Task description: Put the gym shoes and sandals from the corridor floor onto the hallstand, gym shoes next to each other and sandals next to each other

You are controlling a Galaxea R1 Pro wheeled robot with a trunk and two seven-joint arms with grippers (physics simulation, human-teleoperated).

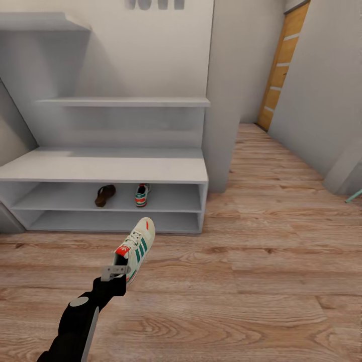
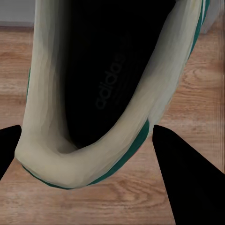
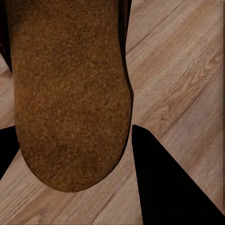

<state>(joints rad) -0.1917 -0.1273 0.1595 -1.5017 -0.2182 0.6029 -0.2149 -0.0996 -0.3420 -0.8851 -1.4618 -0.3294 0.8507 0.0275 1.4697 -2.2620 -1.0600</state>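
The word "adidas" seems to be printed faintly on the dark insole of the gym shoe (image 2: 112,79)

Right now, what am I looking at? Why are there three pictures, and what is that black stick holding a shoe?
That black stick is a robot's left arm. Its left gripper pinches the heel of a gym shoe above the wooden floor. The big picture comes from a camera on its head. The other two come from cameras on its wrists. One looks into that same shoe. The other shows a brown sandal held between the right gripper fingers. On the grey shoe rack, another sandal and shoe already sit on a low shelf.
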